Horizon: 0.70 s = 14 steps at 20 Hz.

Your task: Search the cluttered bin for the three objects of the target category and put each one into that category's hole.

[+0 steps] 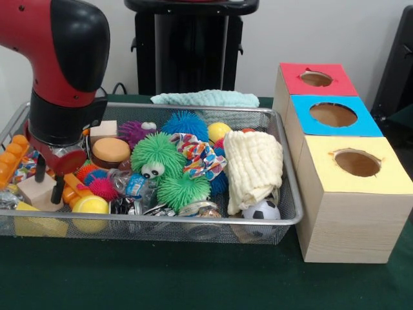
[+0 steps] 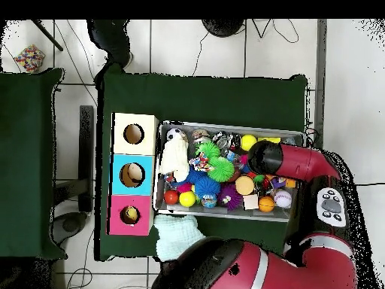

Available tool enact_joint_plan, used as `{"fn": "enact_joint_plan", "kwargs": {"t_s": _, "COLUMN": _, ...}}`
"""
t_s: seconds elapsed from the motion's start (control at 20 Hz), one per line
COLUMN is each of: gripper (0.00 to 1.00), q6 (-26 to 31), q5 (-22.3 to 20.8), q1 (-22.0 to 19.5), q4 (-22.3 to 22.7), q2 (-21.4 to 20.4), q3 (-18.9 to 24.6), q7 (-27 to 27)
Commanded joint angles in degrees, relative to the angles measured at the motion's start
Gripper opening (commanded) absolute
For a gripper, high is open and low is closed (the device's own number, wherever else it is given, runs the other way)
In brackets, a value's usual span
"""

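Nearest, green worktop, then wire bin crammed with toys: soccer ball at 5 o'clock, cream cloth behind. Claw at bin's 9 o'clock, fingers apart over wooden block. Three-hole box at 3 o'clock.

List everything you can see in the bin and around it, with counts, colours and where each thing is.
Mesh bin: one, silver, on the green table.
Spiky balls: several, green, blue, purple, pink, mid-bin.
Cloth: one, cream, bin's box end.
Soccer ball: one, black-white, by the cloth.
Yellow balls: two, one front edge, near gripper, one towards the back.
Wooden blocks: two, tan, one under gripper, one at the back.
Towel: one, pale green, behind bin.
Hole boxes: three, red, blue, yellow tops, beside bin.
Gripper: one, black, open, low over the block.
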Motion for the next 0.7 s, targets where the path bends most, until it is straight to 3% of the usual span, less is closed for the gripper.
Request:
{"fn": "enact_joint_plan", "kwargs": {"t_s": 0.05, "gripper": 1.0, "q6": -2.89, "q5": -4.16, "q1": 0.84, "q4": -0.19, "q2": 2.12, "q3": 6.29, "q7": -5.96}}
{"fn": "enact_joint_plan", "kwargs": {"t_s": 0.7, "gripper": 1.0, "q6": -1.92, "q5": -8.68, "q1": 1.77, "q4": -3.87, "q2": 0.29, "q3": 6.55, "q7": -9.38}}
